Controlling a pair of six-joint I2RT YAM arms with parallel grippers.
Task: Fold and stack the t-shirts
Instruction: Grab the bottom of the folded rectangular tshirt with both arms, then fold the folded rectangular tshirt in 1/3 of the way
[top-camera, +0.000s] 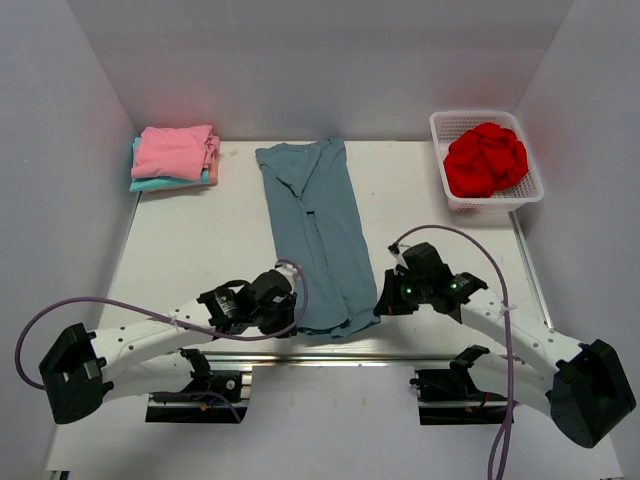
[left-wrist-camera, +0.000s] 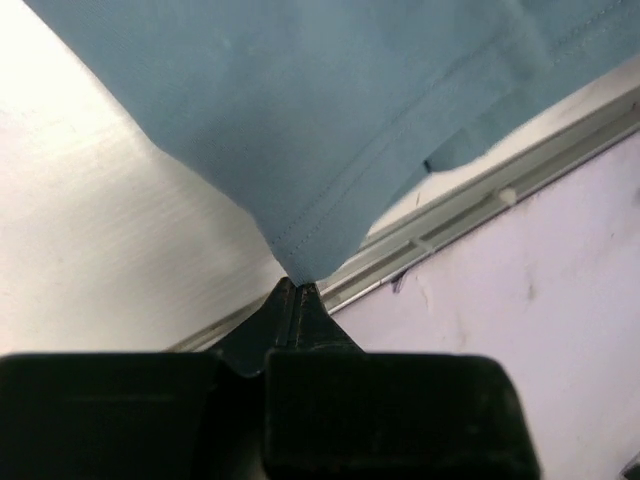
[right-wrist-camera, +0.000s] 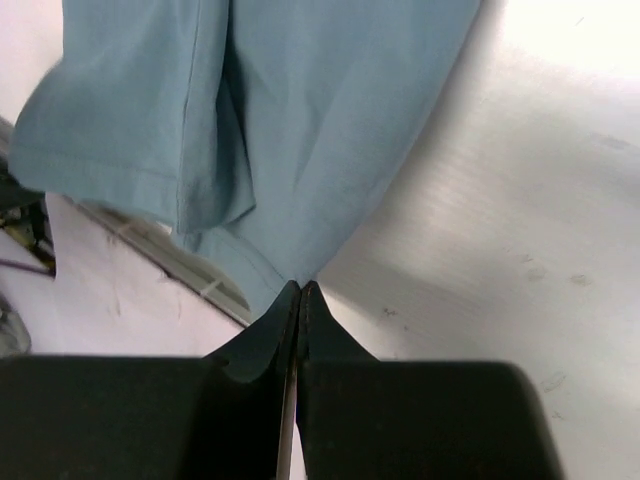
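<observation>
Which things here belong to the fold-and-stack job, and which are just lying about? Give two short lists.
Belong to the job:
- blue-grey t-shirt, pinched at its near corners by the left gripper and right gripper
- pink t-shirt, folded on the teal t-shirt
- red t-shirt, crumpled

Just lying about:
- white mesh basket, holding the red one
- purple cables

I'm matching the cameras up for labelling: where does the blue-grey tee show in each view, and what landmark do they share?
Top external: the tee lies lengthwise in the centre, near end between the arms.
Left wrist: it fills the top, corner pinched in the left gripper.
Right wrist: it fills the upper left, corner pinched in the right gripper.
Shared landmark: the metal rail along the table's near edge.
</observation>
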